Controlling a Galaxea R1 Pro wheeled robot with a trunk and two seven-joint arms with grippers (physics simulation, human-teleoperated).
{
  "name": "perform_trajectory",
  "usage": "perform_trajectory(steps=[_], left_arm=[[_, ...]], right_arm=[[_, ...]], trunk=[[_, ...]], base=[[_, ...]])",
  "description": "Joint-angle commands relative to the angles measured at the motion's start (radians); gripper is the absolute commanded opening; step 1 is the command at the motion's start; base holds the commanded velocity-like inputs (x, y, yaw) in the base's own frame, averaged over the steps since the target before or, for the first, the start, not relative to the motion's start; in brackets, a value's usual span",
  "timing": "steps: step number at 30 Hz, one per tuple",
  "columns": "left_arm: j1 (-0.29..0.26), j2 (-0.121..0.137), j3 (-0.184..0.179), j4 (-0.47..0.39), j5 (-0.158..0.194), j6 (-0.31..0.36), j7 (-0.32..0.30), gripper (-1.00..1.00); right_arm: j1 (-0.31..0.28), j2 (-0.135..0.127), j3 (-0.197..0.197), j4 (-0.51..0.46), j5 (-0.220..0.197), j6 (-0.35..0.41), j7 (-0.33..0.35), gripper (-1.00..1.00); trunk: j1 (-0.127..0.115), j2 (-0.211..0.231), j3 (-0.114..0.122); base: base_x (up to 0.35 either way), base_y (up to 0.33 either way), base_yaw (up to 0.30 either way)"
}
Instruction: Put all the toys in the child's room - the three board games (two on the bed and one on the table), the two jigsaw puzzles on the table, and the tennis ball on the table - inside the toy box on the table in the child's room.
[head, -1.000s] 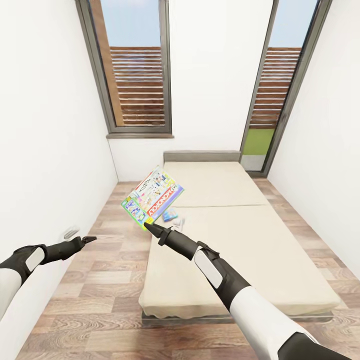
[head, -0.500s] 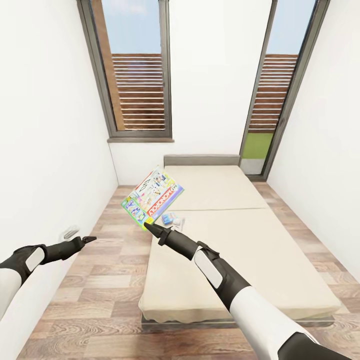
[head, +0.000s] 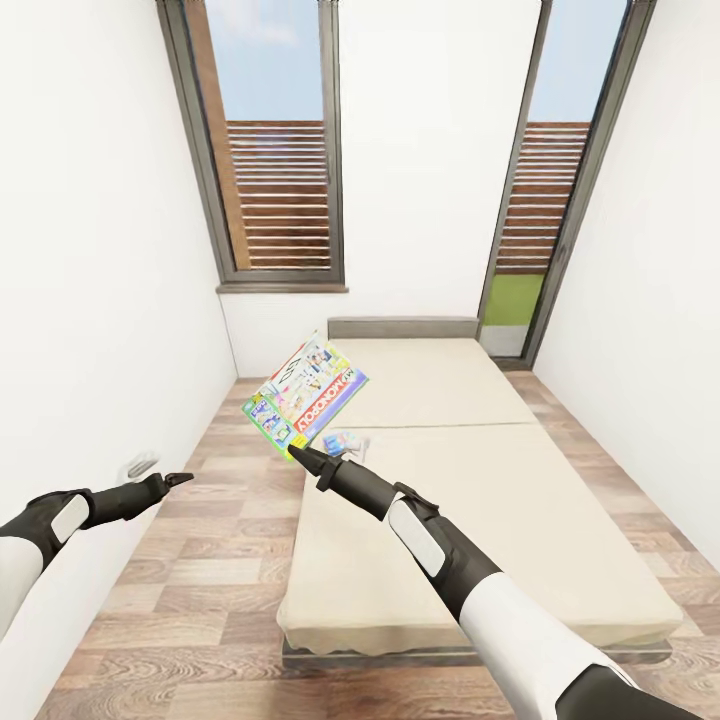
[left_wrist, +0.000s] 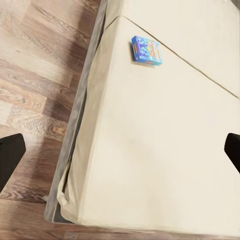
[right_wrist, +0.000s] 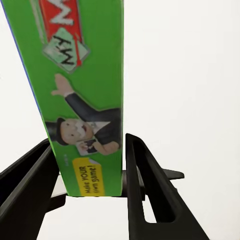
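Right fingers (head: 296, 457) closed on the lower corner of a board game (head: 305, 397), a flat box printed "MONOPOLY". In the right wrist view, the green edge of this box (right_wrist: 82, 100) clamped between the two dark fingers (right_wrist: 145, 200), standing tilted upward from them. Box held in the air, above the near left corner zone of the bed (head: 560, 520), not touching the mattress.

Just beyond the right fingers and a little lower, a second board game (head: 343, 440), light blue with cartoon art, lying flat on the cream mattress near the seam between the two mattress parts. Same blue box (left_wrist: 146, 50) visible in the left wrist view, close to the bed edge, well apart from the left fingers.

Left fingers (head: 178, 479) empty and spread wide in the left wrist view, hanging over the wood floor (head: 200, 560) beside the bed, near the white wall (head: 90, 300).

Step in hand, as judged: collecting the two games from the bed; one lifted, one not yet taken. Next move probably either reaching the free left fingers forward and across to the blue box, coming down on its edge near the bed side, or turning away with the first box toward the desk and the toy box. Flat thin box on soft mattress: an edge grip needed, some risk of pushing it instead of catching it.
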Motion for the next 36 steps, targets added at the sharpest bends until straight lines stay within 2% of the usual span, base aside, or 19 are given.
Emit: perform_trajectory(steps=[1,20,36], left_arm=[[-0.001,0.000,0.000,0.000,0.008,0.008,-0.001,1.00],[-0.001,0.000,0.000,0.000,0.008,0.009,0.000,1.00],[-0.001,0.000,0.000,0.000,0.008,0.010,0.002,1.00]], right_arm=[[-0.001,0.000,0.001,0.001,-0.010,0.008,0.003,-1.00],[-0.001,0.000,0.001,0.001,-0.010,0.008,0.003,-1.00],[-0.001,0.000,0.000,0.001,-0.010,0.008,0.003,-1.00]], trunk=[[0.001,-0.002,0.000],[0.001,-0.002,0.031],[0.001,-0.002,0.033]], base=[[0.000,0.000,0.000],[0.000,0.000,0.000],[0.000,0.000,0.000]])
